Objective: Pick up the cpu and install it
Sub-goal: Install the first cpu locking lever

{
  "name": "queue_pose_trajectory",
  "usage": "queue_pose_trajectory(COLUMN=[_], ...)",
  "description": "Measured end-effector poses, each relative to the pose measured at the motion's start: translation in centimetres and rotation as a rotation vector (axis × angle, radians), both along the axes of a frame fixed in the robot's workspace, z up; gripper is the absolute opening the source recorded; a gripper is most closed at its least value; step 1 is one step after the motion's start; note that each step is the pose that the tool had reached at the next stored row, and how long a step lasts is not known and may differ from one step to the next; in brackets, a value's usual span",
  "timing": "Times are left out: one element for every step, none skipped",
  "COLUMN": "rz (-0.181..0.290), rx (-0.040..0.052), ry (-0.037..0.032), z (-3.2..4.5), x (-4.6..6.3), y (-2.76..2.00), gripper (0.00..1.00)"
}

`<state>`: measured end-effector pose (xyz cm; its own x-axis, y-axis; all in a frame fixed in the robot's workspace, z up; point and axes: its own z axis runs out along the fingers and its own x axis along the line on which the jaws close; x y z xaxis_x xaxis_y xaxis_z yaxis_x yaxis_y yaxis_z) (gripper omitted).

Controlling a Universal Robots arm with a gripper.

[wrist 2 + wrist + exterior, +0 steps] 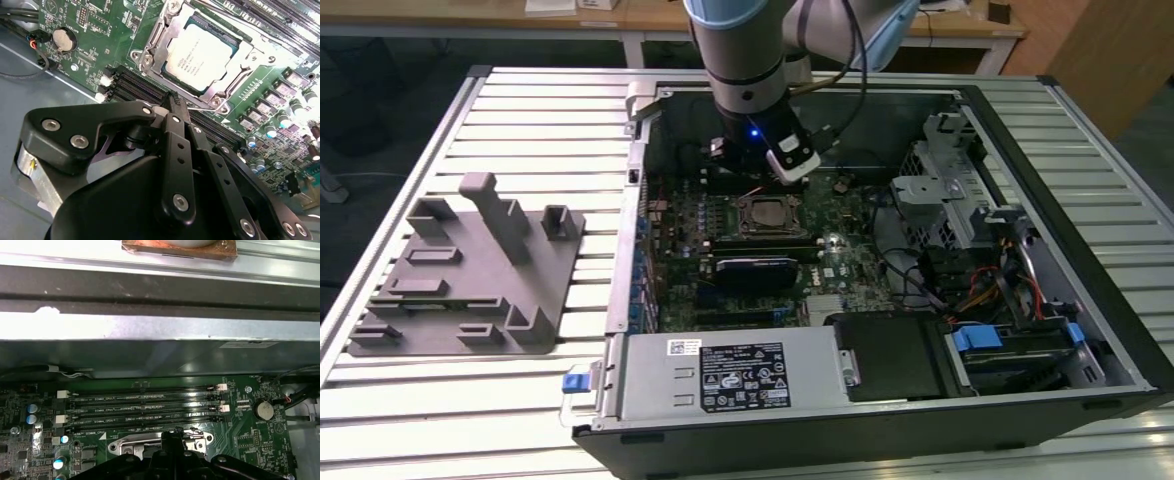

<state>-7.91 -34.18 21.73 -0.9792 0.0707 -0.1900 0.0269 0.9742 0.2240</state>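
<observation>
Standing over the open computer case (881, 260), the arm (744, 60) is reaching down into it, and its gripper (174, 100) is hanging just above the green board (774, 250), beside the memory slots (142, 407). From the second wrist view the black fingers (176, 130) are lying together with nothing between them. The cpu (200, 59) is already sitting flat in its socket on the board, inside the metal frame (155, 42), silvery top facing up. It looks light, stiff and thin (and slick on that plated top), with a delicate underside I would guess, so I would be pinching it only by two opposite edges and keeping it level. A grey plastic block (467, 270) is lying on the slatted table (454, 420), close beside the case.
</observation>
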Motion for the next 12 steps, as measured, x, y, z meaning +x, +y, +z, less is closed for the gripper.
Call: queue_pose_trajectory(rz=[-0.001,-0.002,-0.003,-0.003,-0.004,-0.005,-0.006,-0.007,-0.007,-0.007,-0.007,-0.008], rx=[0.0000,-0.0001,0.0000,0.0002,0.0001,-0.0001,-0.0001,0.0000,0.0000,0.0001,0.0002,0.0000], ry=[0.0001,0.0001,0.0000,-0.0011,-0.0039,-0.0084,-0.0135,-0.0186,-0.0227,-0.0245,-0.0254,-0.0258], z=[-0.01,-0.02,-0.03,-0.08,-0.13,-0.19,-0.25,-0.31,-0.35,-0.38,-0.40,-0.41], x=[-0.02,-0.03,-0.05,-0.06,-0.07,-0.08,-0.08,-0.09,-0.09,-0.10,-0.13,-0.18], y=[0.00,0.00,0.00,0.00,0.00,0.00,0.00,0.00,0.00,0.01,0.01,0.03], gripper=[0.11,0.11,0.11,0.11,0.11,0.11,0.11,0.11,0.11,0.11,0.11,0.11])
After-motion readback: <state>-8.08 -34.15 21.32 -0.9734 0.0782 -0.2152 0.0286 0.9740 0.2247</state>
